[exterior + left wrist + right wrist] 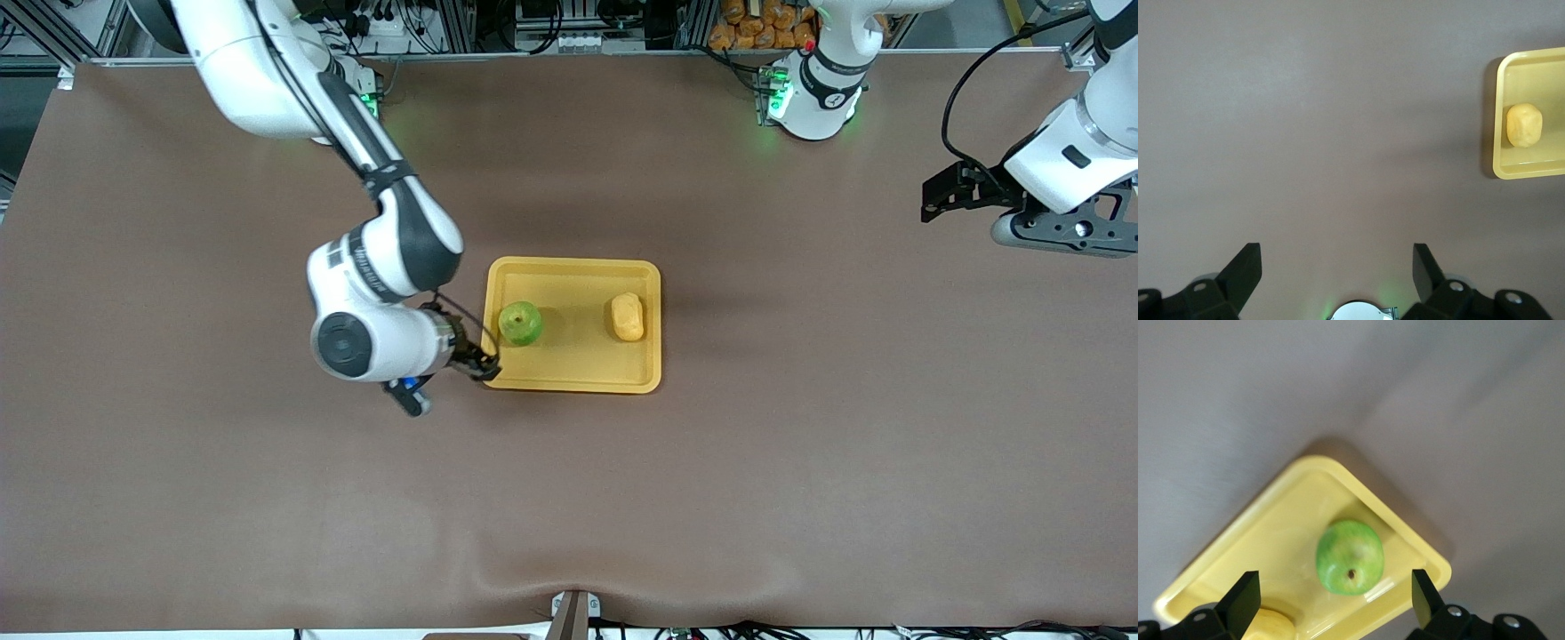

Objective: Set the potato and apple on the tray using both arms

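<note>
Both task items already lie on the tray (pixel 573 378). Nearest the front camera, the right gripper (pixel 480 366) moves well above the table by the tray's corner toward the right arm's end of the table, its fingers spread apart and holding nothing. In the right wrist view the apple (pixel 1350 557) shows free between the two fingers (pixel 1241 600), clear of both.

The apple (pixel 520 323) stands upright, stem dimple up, just inside the tray rim. The potato (pixel 628 317) rests well apart from it, near the rim toward the left arm's end of the table.

Main risk: the right gripper is well above the rim and the apple, but a downward move could catch the rim and shift the tray, or nudge the round apple into a roll. The low rim looks unlikely to stop a pushed apple. A straight upward lift appears a safe exit. The potato, oblong and lumpy, seems less prone to roll.

Open room: bare brown tabletop (pixel 800 462) surrounds the tray on every side, so either arm has wide space to retreat.

Farthest from the front camera, the left gripper (pixel 965 191) waits high over bare table at the left arm's end, fingers apart and empty. Its wrist view shows only tabletop beneath, with the potato (pixel 1524 124) and one end of the tray off to one edge.
</note>
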You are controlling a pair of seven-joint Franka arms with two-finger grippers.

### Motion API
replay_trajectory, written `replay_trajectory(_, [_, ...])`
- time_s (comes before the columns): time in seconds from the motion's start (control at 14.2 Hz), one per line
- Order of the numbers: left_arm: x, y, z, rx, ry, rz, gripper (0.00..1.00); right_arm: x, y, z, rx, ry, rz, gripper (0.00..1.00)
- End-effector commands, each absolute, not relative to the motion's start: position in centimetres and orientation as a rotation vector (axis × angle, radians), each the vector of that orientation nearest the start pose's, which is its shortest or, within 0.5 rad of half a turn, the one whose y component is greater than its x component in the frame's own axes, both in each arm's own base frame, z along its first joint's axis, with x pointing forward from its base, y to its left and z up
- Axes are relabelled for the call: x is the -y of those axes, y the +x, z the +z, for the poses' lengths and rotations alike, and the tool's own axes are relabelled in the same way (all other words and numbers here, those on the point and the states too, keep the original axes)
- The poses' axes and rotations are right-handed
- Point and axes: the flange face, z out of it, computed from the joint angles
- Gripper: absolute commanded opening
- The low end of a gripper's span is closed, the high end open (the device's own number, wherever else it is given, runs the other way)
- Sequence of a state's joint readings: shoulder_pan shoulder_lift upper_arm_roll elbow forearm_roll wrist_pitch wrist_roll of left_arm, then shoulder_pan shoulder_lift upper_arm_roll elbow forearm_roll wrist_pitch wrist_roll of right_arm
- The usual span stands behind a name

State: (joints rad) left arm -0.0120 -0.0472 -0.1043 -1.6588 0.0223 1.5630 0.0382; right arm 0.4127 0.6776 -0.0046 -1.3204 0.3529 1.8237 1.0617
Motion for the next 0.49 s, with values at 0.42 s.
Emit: replay_trajectory(0.42, [6.6, 53.2, 62.2, -0.138, -3.115, 0.048, 1.00, -16.8, 68.2, 41.7, -1.114, -2.698, 0.442, 1.00])
